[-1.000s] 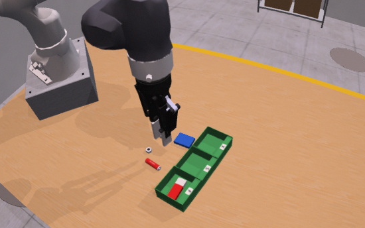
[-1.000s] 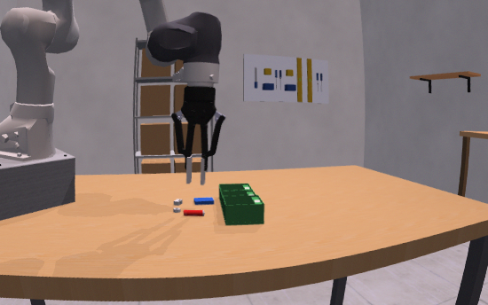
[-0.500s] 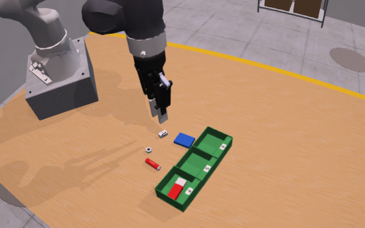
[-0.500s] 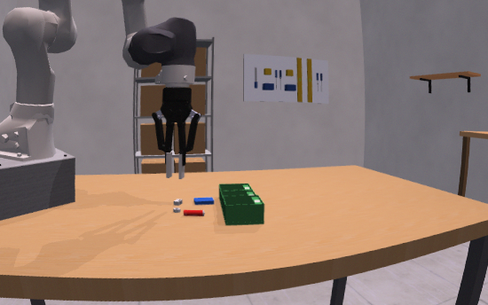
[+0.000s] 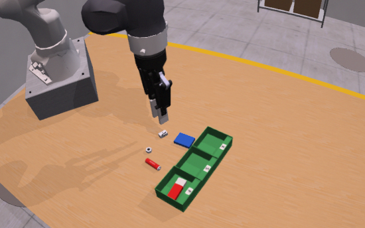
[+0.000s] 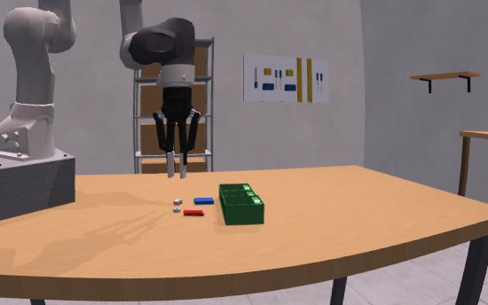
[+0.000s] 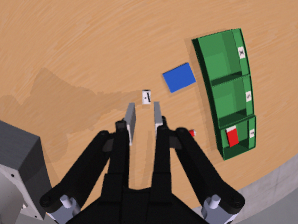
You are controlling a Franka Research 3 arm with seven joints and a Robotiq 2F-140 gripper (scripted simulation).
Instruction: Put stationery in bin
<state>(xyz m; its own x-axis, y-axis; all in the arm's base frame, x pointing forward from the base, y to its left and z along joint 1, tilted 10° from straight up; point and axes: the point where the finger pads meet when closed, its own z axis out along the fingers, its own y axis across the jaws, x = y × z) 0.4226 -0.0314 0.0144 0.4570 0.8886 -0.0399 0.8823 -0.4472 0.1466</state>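
Note:
My gripper (image 5: pixel 162 120) hangs over the table, just above a small white and grey block (image 5: pixel 162 133). Its fingers stand a narrow gap apart with nothing between them, which the wrist view (image 7: pixel 144 119) shows plainly. A flat blue pad (image 5: pixel 184 140) lies beside the green three-part bin (image 5: pixel 196 166). A red and white eraser (image 5: pixel 177 188) lies in the bin's nearest compartment. A red cylinder (image 5: pixel 152 164) and a small metal nut (image 5: pixel 148 150) lie left of the bin. The bin's labels are too small to read.
The robot's grey base block (image 5: pixel 60 86) stands at the table's back left. The table's yellow-lined edge (image 5: pixel 279 71) curves behind the bin. In the side view the bin (image 6: pixel 240 208) sits right of the small things (image 6: pixel 193 213).

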